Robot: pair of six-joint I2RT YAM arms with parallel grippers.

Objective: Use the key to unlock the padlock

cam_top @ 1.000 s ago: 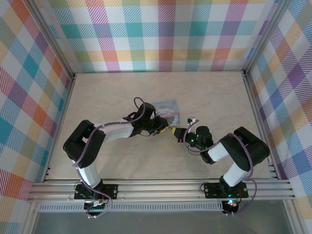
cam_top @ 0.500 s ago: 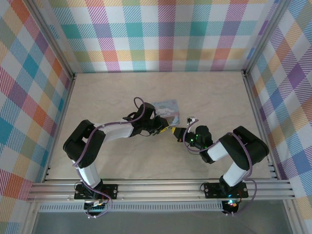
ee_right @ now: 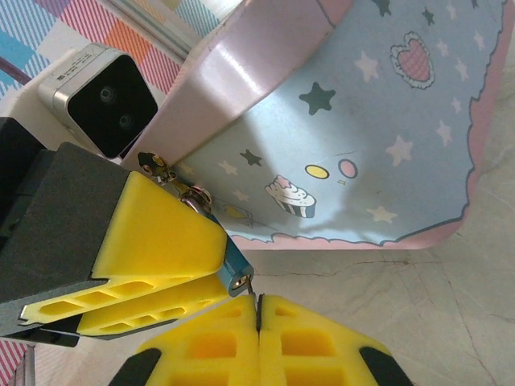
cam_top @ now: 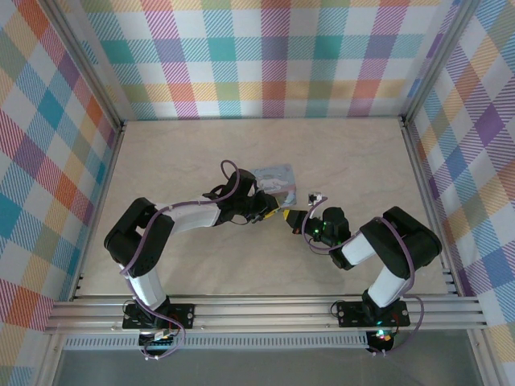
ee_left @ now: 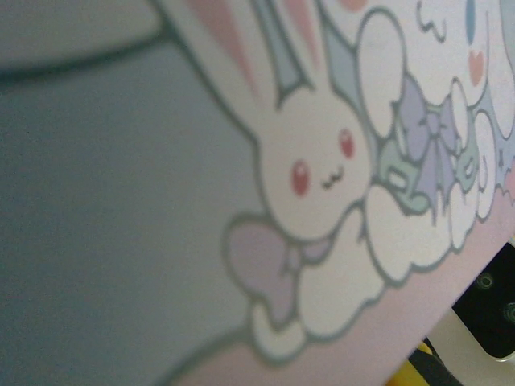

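roughly, key (ee_right: 255, 306) tip-first toward padlock (ee_right: 230, 261) bottom

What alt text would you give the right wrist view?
The right gripper, yellow foam fingers shut on a thin dark metal key, holds it at the bottom end of a small blue-green padlock clamped in the left gripper. Behind them is a pale blue star-printed tin with a pink rim, beige marbled table below.
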